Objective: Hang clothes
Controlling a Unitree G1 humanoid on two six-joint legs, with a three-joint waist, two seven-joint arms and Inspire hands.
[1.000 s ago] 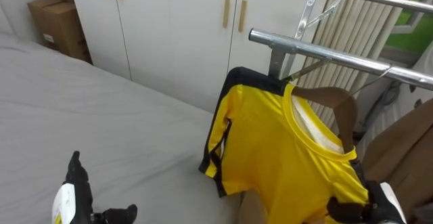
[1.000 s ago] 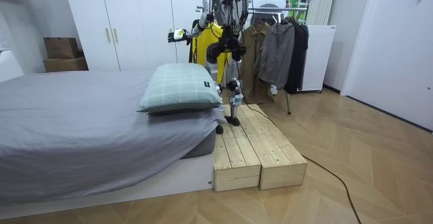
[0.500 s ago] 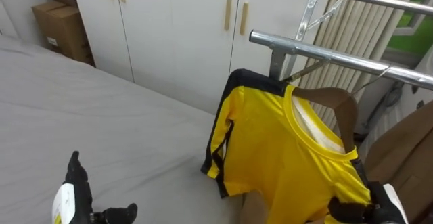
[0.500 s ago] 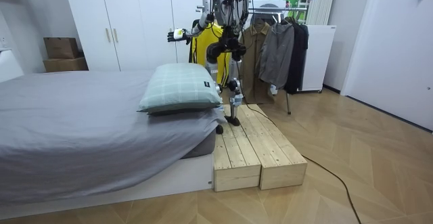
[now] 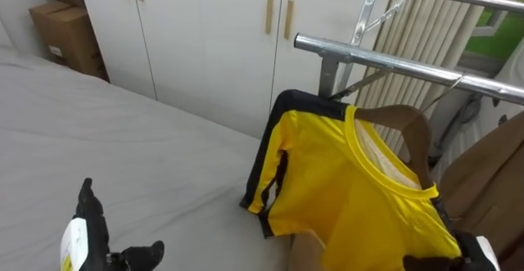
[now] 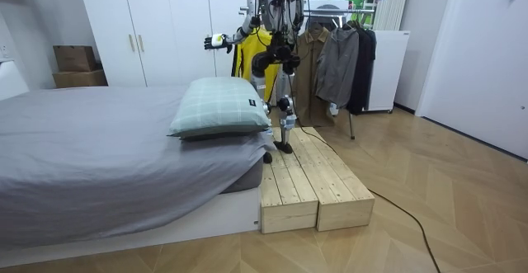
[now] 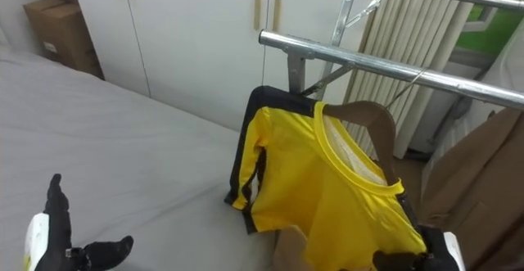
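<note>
Hanging on a wooden hanger (image 5: 407,122) beneath the metal rail (image 5: 385,60), the yellow T-shirt (image 5: 352,193) lies just above the right hand (image 5: 438,262), whose fingers' grip cannot be told. The left hand (image 5: 88,234), fingers spread wide and empty, is over the grey bed (image 5: 123,140), well apart.

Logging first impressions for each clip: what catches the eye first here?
The yellow shirt on a wooden hanger stands out, just below the metal rack rail, with the right hand at one shoulder. The left hand hangs open over the grey bed at lower left.
</note>
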